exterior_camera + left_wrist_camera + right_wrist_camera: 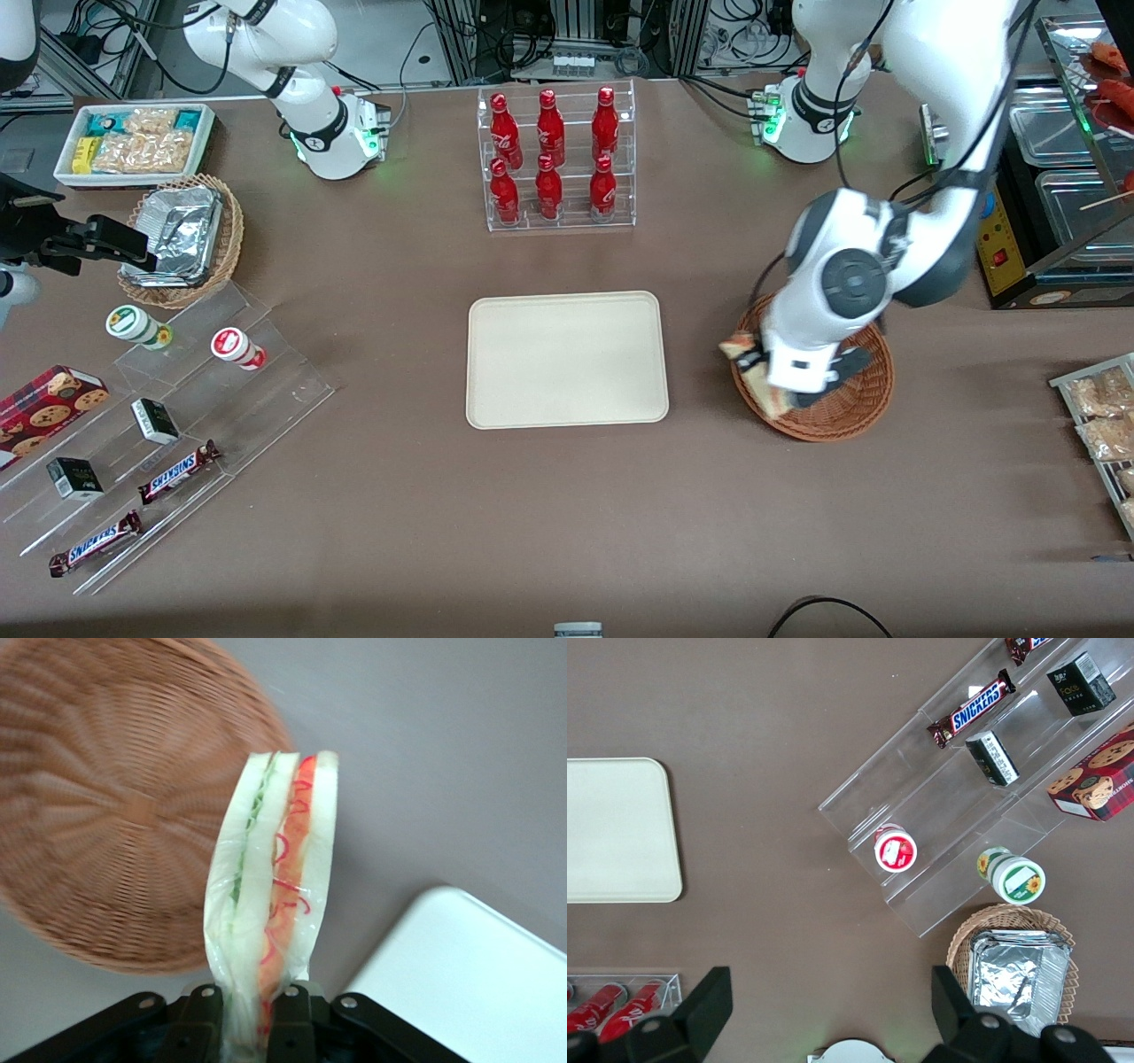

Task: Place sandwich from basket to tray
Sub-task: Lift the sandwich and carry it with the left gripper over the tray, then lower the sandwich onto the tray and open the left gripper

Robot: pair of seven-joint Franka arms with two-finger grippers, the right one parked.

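From the front I see that the arm's white wrist covers most of the basket point(842, 416) — mainly its rim nearer the camera and a part away from the tray point(567, 359) stay visible. The gripper point(764, 379) is mostly hidden there too. In the wrist view its fingers point(202, 1010) are closed on the sandwich point(275, 895), pinching one end of it. The sandwich is a pale wedge in clear wrap, with a green layer and a red-orange layer between the bread. It hangs above the basket's edge on the tray side — not touching it, as far as I can tell.
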